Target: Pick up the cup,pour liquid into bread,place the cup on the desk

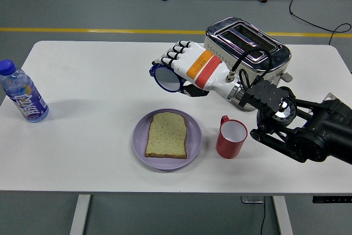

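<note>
Blue cup gripped in right hand, fingers wrapped round it, held on its side, mouth facing the desk's near-left corner, above mid-desk. Bread on purple plate lies below, toward near edge. Red mug just beside plate. Left hand unseen.

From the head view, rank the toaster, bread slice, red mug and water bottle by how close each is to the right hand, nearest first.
Measured from the right hand, which holds a blue cup:
1. Toaster, just right of the hand, at the far side.
2. Bread slice, below it on the purple plate.
3. Red mug, near right, slightly farther than the bread.
4. Water bottle, far left edge.
</note>
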